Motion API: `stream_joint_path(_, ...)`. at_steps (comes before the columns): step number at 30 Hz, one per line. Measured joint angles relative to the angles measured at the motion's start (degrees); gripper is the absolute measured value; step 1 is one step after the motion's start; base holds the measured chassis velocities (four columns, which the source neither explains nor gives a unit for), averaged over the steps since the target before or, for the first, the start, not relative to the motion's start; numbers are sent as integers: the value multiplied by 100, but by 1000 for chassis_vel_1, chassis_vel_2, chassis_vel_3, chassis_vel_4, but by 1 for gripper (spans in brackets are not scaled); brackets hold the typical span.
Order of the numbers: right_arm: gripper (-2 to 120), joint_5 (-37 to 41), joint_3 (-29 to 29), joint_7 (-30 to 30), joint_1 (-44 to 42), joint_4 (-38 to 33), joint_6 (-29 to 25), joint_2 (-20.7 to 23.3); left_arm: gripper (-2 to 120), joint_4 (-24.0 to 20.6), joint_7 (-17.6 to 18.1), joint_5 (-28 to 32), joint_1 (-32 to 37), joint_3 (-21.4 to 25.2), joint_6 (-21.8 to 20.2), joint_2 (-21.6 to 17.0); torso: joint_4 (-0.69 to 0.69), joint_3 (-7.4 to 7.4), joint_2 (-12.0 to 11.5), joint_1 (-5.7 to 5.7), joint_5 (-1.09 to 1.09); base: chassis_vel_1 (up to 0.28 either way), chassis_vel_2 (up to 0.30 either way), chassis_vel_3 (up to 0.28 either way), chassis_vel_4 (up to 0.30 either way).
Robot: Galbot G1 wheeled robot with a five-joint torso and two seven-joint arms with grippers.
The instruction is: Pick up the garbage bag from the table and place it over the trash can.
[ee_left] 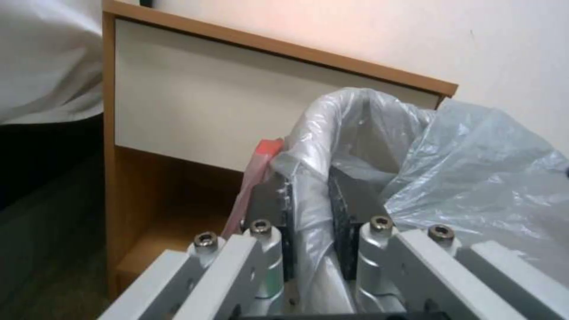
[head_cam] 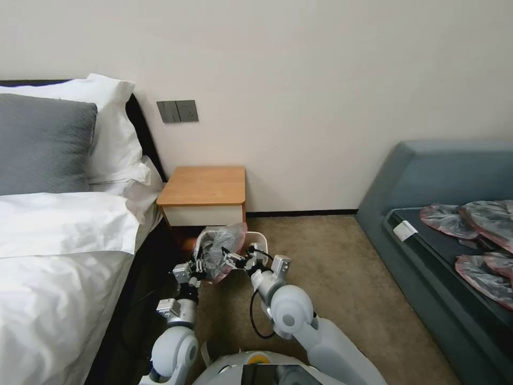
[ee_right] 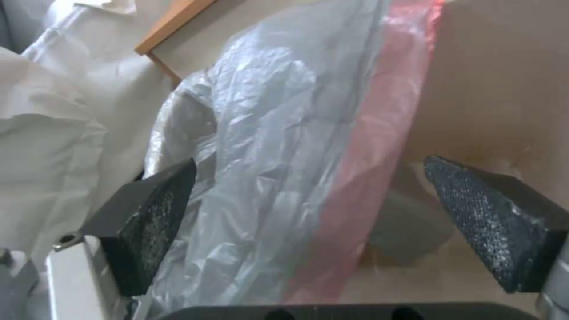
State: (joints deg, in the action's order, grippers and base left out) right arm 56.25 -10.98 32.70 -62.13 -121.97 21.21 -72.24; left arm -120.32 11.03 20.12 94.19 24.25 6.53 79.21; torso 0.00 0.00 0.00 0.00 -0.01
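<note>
I have the garbage bag (head_cam: 220, 250) off the tabletop (head_cam: 204, 185), whose top now lies bare, so I judge the pick-up done and the fitting about half way. The bag hangs bunched between my two arms, just in front of the nightstand's white drawer face and directly above the trash can (head_cam: 258, 236), whose pale rim peeks out behind and to the right of the plastic. My left pincer (ee_left: 309, 209) is clamped on a fold of the grey film near the bag's mouth; in the left wrist view the two dark pads squeeze the plastic between them, with a scrap of the pinkish rim just beside the outer pad. My right pincer (ee_right: 308, 222) stands with its jaws spread wide; the bag's grey body and red band pass loosely between the pads (ee_right: 148, 213), and I cannot see either pad pressing on it, so I read that side as not gripping. What is left, as I judge it: the mouth is not yet stretched open around the can's rim, and the film is still crumpled rather than draped over the edges.
</note>
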Motion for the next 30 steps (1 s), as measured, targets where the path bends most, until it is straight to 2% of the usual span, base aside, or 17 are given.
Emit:
stream_joint_path(5, 96, -73, 0, -125, -37, 60, -47, -36, 11, -17, -2, 2, 6, -1, 4, 2, 0, 0, 0, 0, 0, 0, 0, 0, 0)
stream_joint_path(9, 90, -158, 6, -303, -105, 99, -95, -37, 11, -34, -4, 13, 11, 0, 11, 5, 0, 0, 0, 0, 0, 0, 0, 0, 0)
stream_joint_path(12, 75, -269, 7, -371, -126, 152, -127, -73, 11, -36, -6, 13, 26, 1, 19, 6, 0, 0, 0, 1, 0, 0, 0, 0, 0)
stream_joint_path(17, 65, -347, 4, -397, -117, 197, -150, -81, 11, -40, -7, 13, 28, 3, 21, 5, 0, 0, 0, 0, 0, 0, 0, 0, 0)
stream_joint_path(21, 43, -419, 3, -419, -91, 223, -172, -79, 11, -42, -9, 13, 24, 8, 22, 6, 0, 0, 0, 0, 0, 0, 0, 0, 0)
stream_joint_path(22, 43, -419, 3, -419, -91, 223, -172, -79, 11, -42, -9, 13, 24, 8, 22, 6, 0, 0, 0, 0, 0, 0, 0, 0, 0)
stream_joint_path(25, 29, -500, 4, -443, -98, 231, -197, -77, 11, -31, -14, 15, 12, 9, 23, 12, 0, 0, 0, 0, 1, 0, 0, 0, 0)
stream_joint_path(27, 25, -517, 5, -449, -101, 233, -201, -71, 11, -25, -14, 15, 9, 9, 23, 12, 0, 0, 0, 0, 0, 0, 0, 0, 0)
stream_joint_path(30, 11, -566, 5, -460, -107, 248, -218, -67, 11, -12, -15, 19, 0, 13, 23, 12, 0, 0, 0, 0, 0, 0, 0, 0, 0)
